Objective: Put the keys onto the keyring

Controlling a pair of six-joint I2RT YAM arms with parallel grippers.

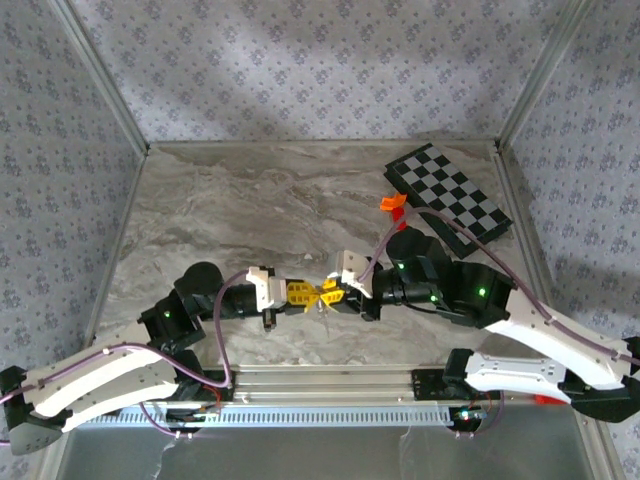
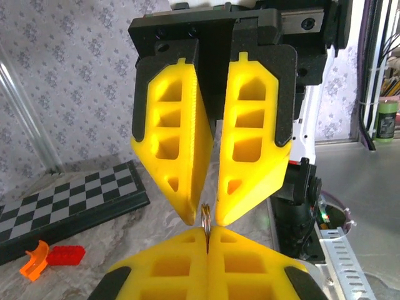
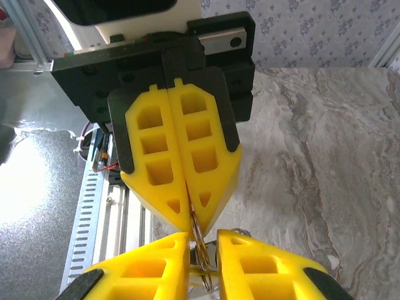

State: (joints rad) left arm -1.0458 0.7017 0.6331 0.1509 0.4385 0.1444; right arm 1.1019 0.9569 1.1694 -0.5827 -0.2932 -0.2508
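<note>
Both grippers meet tip to tip high over the table's near middle. My left gripper (image 1: 315,294) (image 2: 207,235) is shut on the keyring (image 2: 205,216), a thin silvery loop standing on edge and sticking out of its yellow fingertips. My right gripper (image 1: 329,294) (image 3: 203,241) faces it, with its jaws a little apart and the keyring (image 3: 199,239) in the gap, touching neither pad. A thin yellowish sliver (image 3: 199,270) crosses the loop low in that gap; I cannot tell whether it is the key. Something silvery (image 3: 232,230), perhaps the chain, lies behind the right finger.
A black-and-white chessboard (image 1: 450,200) (image 2: 62,200) lies at the back right. An orange block (image 1: 391,201) (image 2: 34,262) and a red block (image 2: 65,254) sit at its near corner. A metal rail (image 1: 320,382) runs along the table's near edge.
</note>
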